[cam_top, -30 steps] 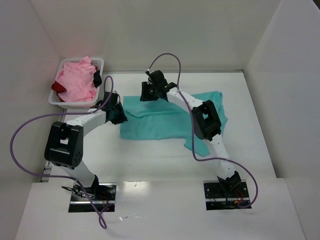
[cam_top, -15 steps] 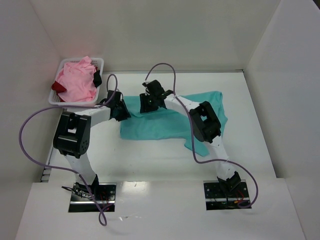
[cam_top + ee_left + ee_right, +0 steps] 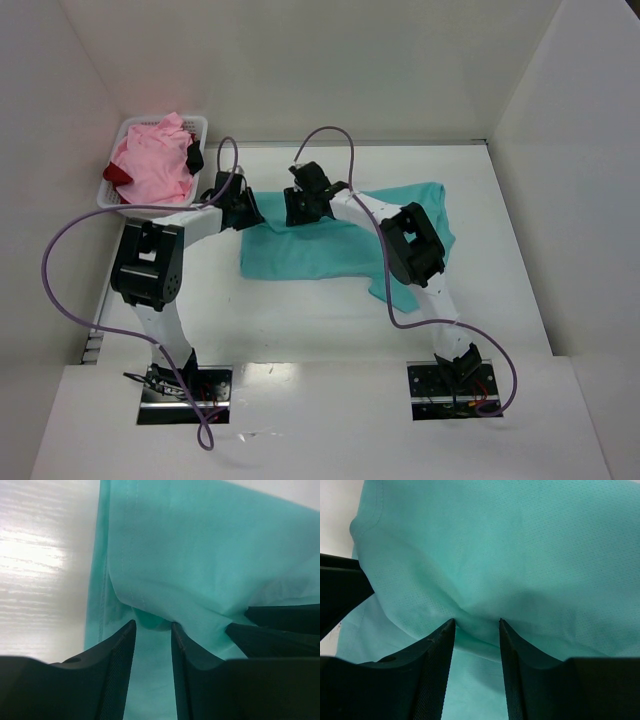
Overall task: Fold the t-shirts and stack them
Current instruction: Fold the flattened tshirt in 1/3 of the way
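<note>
The teal t-shirt (image 3: 330, 250) lies spread on the white table, partly folded, with a flap hanging toward the near right. My left gripper (image 3: 245, 212) and right gripper (image 3: 298, 207) sit side by side at its far left edge. In the left wrist view the jaws (image 3: 153, 625) stand a little apart, tips against a raised fold of teal cloth (image 3: 200, 555). In the right wrist view the jaws (image 3: 477, 621) also stand a little apart, tips over a raised teal fold (image 3: 520, 545). The pink t-shirt (image 3: 152, 165) and the dark red t-shirt (image 3: 117, 174) lie in the basket.
The white lattice basket (image 3: 199, 123) stands at the far left corner, with a small black item (image 3: 194, 158) on its right side. White walls close in the table at the back and both sides. Purple cables loop from both arms.
The left gripper moved away from the base to the shirt's far left edge. The right gripper came nearer, onto the same edge. The two now sit close together.
</note>
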Robot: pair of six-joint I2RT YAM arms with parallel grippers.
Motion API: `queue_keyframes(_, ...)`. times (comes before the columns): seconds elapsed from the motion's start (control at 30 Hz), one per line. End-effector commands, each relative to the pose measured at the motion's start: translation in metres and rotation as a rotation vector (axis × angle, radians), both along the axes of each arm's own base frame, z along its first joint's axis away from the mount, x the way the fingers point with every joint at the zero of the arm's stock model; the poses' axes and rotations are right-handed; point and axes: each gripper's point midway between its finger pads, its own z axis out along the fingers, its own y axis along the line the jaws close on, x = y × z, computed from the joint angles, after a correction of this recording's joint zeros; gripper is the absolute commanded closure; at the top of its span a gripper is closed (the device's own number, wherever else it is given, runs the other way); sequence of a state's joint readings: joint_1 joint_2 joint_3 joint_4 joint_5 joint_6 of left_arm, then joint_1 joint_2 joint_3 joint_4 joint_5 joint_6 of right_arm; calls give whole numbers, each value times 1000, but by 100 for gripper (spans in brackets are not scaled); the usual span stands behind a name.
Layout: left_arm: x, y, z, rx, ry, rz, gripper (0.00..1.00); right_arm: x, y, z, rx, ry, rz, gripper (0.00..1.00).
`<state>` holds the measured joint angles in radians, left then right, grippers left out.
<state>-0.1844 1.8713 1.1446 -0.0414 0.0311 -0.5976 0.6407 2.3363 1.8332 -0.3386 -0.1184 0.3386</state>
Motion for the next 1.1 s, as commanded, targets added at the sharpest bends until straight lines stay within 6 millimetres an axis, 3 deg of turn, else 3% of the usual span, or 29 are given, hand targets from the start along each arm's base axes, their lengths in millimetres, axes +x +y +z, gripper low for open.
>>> queue_keyframes(0.0, 18, 0, 12, 20, -69, -38, 57, 13, 3, 25, 25, -63, -21, 53)
queue_keyframes(0.1, 22, 3, 17, 54, -101, -60, 56, 12, 3, 22, 19, -56, -21, 53)
queue_keyframes(0.33, 23, -12, 20, 38, -115, -199, 54, 17, 6, 21, 17, -63, -14, 53)
queue_keyframes(0.6, 19, -8, 19, 91, -115, -255, 43, 17, 6, 18, 11, -55, -14, 53)
queue_keyframes(0.77, 15, -2, 38, 120, -152, -245, 39, 18, 6, 17, 7, -60, -7, 53)
queue_keyframes(0.8, 13, -1, 34, 127, -145, -252, 37, 18, 6, 17, 7, -60, -7, 54)
queue_keyframes(1.07, 15, -19, 36, 82, -193, -361, 37, 18, 6, 17, 7, -60, -7, 54)
